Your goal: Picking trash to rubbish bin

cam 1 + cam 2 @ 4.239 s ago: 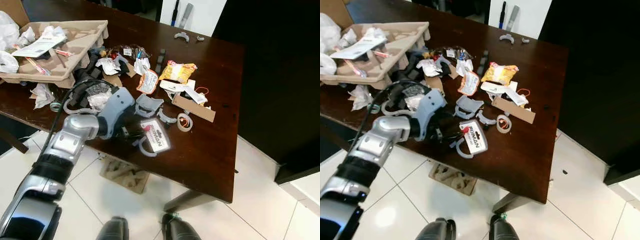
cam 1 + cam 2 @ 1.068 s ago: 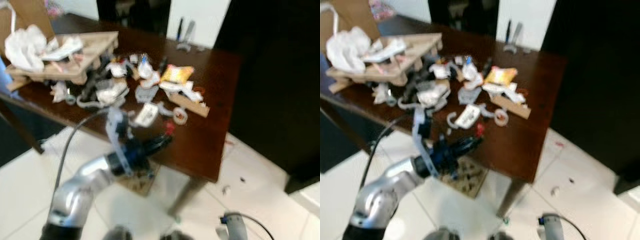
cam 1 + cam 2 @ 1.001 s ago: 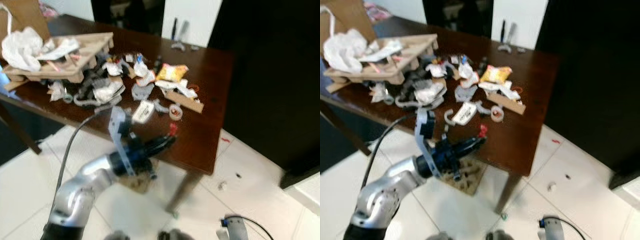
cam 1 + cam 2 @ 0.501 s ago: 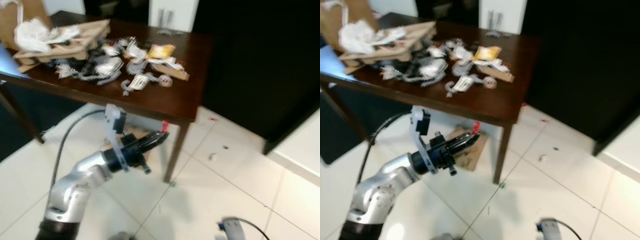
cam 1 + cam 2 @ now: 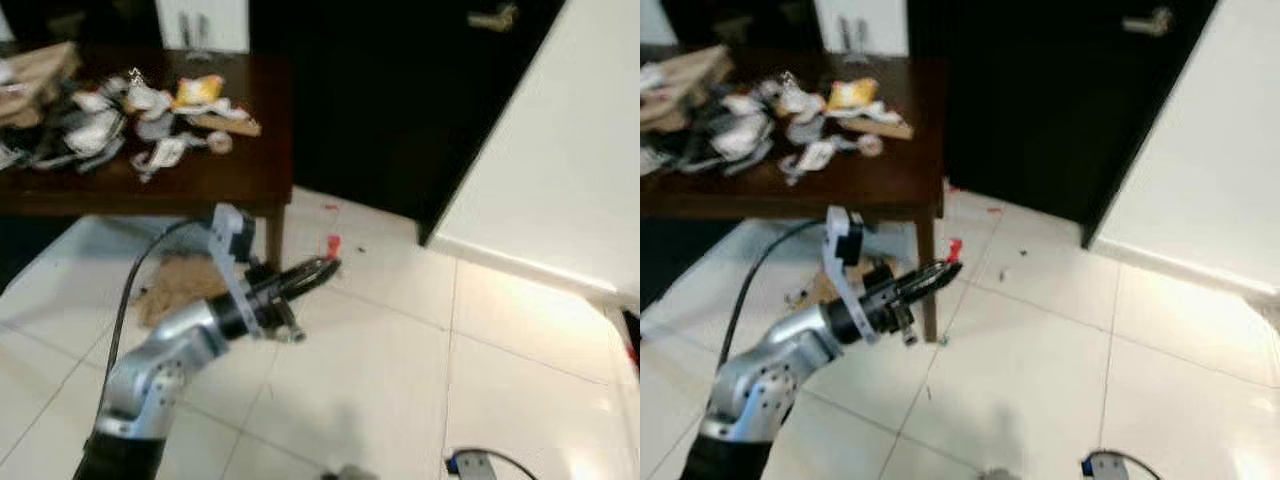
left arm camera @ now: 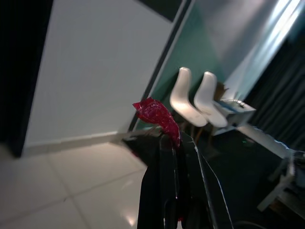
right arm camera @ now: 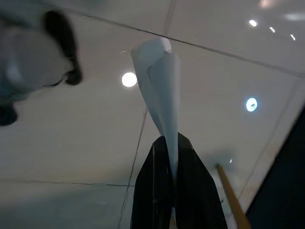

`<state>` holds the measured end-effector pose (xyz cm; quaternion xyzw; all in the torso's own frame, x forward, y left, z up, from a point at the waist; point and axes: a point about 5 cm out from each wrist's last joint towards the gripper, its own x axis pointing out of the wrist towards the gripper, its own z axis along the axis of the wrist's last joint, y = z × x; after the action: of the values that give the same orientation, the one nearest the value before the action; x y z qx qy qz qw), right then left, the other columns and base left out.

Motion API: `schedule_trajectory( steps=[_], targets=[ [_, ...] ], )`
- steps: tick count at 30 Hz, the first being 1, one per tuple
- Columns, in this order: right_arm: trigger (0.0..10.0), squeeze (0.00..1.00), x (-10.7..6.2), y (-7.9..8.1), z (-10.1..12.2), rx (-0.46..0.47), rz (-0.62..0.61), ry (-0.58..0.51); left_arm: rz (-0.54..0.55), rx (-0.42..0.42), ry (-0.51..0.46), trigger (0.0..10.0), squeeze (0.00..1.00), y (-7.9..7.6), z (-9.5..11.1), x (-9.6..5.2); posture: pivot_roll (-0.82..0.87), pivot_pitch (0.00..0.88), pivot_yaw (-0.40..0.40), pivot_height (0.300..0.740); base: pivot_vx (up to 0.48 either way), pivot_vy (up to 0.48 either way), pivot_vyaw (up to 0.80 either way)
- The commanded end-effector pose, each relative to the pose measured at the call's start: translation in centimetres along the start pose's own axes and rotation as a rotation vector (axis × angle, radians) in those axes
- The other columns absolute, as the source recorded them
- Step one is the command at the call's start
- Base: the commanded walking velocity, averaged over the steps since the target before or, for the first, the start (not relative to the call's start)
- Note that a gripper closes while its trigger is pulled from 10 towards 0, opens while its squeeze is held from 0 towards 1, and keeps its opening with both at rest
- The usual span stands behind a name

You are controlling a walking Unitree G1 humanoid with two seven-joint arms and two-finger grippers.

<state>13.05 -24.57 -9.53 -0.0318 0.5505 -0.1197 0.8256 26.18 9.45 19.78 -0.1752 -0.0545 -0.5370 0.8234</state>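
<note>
Left to right. The surface (image 5: pixel 215 185) stands at the far left, its dark top strewn with leftover trash (image 5: pixel 150 110): wrappers, a yellow packet and paper scraps lying from the middle of the top out to its right edge. A brown cardboard sheet (image 5: pixel 178 287) lies on the white tiled floor (image 5: pixel 400 370) under the surface's near right corner.

The left arm reaches forward over the floor, clear of the surface. Its left claw (image 5: pixel 325 266) is closed tight on a small red scrap (image 5: pixel 332 244), which sticks up from the fingertips; the left wrist view gives the same grip, the crumpled red scrap (image 6: pixel 157 114) pinched between the two black fingers (image 6: pixel 164 191), with no gap between them.

Beyond the claw stands a dark door (image 5: pixel 400 90), and to its right a white wall (image 5: pixel 560 150). Two white chairs (image 6: pixel 198 98) show in the left wrist view, far off.

In the right wrist view the right claw (image 7: pixel 170 157), high above the tiles, is closed on a white folded paper (image 7: pixel 159 90) that rises in a cone from the fingertips.

Step in hand, as judged: carrying, with both pieces of trash gripped and away from the surface. No bin is to be seen, so its place cannot be told. The next move calls for finding the bin, bringing each claw over its mouth, and opening the fingers only there. The red scrap is held by a small edge and could slip if the arm swings.
</note>
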Motion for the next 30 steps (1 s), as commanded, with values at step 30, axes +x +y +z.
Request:
schedule_trajectory(
  steps=[30],
  targets=[
    [10.0,0.0,0.1,0.5,2.3,0.042,-0.01,-0.055,0.352,0.132,-0.049,10.0,0.0,3.8,-0.9,0.8,0.12,0.119,-0.046,0.74,0.0,0.0,-0.78]
  ],
)
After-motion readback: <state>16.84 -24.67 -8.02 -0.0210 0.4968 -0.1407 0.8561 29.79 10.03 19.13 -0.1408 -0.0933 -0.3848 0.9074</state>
